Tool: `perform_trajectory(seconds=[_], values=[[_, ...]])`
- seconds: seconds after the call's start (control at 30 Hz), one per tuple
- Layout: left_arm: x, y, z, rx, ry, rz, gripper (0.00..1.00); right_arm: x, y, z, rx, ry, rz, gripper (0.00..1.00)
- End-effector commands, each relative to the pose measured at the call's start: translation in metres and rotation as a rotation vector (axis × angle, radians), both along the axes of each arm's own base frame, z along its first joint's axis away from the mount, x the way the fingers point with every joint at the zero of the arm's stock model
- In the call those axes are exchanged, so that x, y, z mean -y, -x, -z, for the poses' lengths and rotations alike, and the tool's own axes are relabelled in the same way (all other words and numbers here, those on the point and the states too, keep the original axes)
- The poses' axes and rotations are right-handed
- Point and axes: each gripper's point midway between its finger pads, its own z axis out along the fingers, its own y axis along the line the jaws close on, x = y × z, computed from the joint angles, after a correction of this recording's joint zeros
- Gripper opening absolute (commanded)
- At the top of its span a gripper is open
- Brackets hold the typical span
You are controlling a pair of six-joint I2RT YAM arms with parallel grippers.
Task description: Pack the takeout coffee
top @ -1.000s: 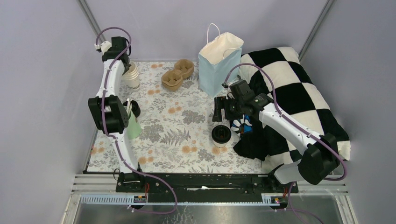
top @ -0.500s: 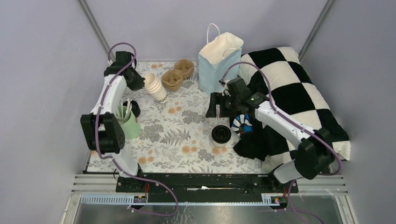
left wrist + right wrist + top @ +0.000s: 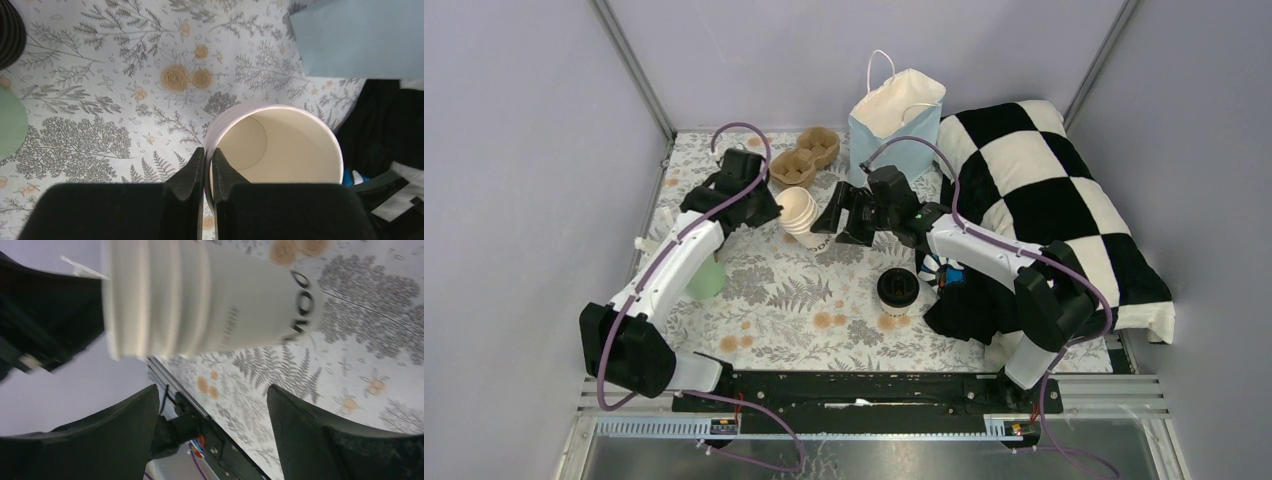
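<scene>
1. Both arms have swung inward since a second ago. The left gripper (image 3: 769, 205) has carried the stack of cream cups (image 3: 802, 212) from the far-left corner to just in front of the brown cup carrier, and the right gripper (image 3: 844, 215) has come across to face it.
2. The left fingers (image 3: 192, 175) pinch one wall of the top rim, one inside and one outside. The right jaws gape wide apart beside the stack without touching it.
3. One lidded cup (image 3: 897, 288) stands untouched in front of the bag, toward the arm bases. More black lids show only at the edge of the left wrist view.
4. The stack hangs tilted from a single-wall pinch, so a tug from the right gripper could, I judge, slip it free or separate the cups.
5. Count: one lidded coffee, one stack, one bag, one mint-green cup (image 3: 709, 275).
</scene>
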Motion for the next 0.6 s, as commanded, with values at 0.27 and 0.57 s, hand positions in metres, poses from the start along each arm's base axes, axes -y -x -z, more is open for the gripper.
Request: perform_trajectory(seconds=[0.27,0.57], values=[[0.024,0.005,0.006,0.073,-0.038,-0.027,0.00,-0.008,-0.020,-0.005,-0.011,-0.080,0.145,0.84],[0.034,0.008,0.008,0.087,-0.079,0.056,0.27,0.013,-0.015,-0.009,0.047,-0.052,0.116,0.85]])
